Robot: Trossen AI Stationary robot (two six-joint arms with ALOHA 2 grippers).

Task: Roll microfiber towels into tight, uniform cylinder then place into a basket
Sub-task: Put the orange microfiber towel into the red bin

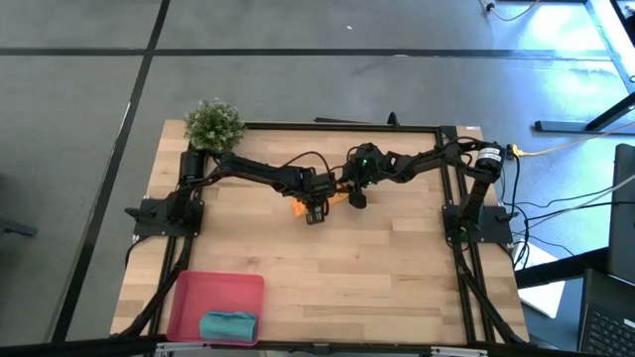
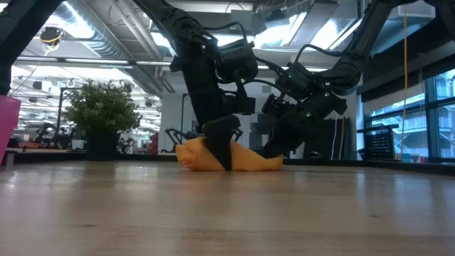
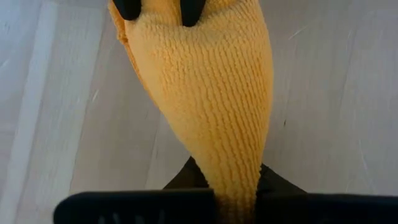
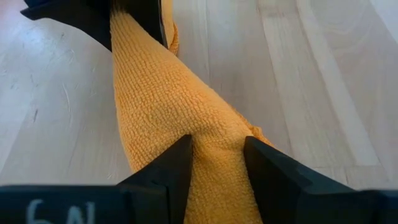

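The orange towel (image 2: 245, 160) lies bunched into a long roll on the table's far middle, between my two grippers. My left gripper (image 1: 316, 211) is shut on it near its left end. My right gripper (image 1: 357, 197) is part open around its right end. The left wrist view (image 3: 211, 106) and the right wrist view (image 4: 161, 99) each show the roll running from that arm's own fingers to the other gripper. The teal towel (image 1: 228, 324) lies rolled in the red-pink basket (image 1: 189, 297) at the near left. My left gripper pinches the orange roll between its two fingers near its left end (image 3: 239, 180), coming from above and lying across it. A short stub of towel (image 2: 188, 155) sticks out past the fingers. The roll rests on the table. My right gripper has the roll's right end (image 4: 214, 134) between its two fingers (image 4: 171, 165), slanting down from the table's right side, across the roll. That end (image 2: 274, 162) lies on the table.
A small green potted plant (image 1: 213, 124) stands at the far left corner. The black frame rails (image 1: 466, 258) run along the table's left, right and far edges. Bare wood (image 1: 377, 268) lies between the grippers and the near edge.
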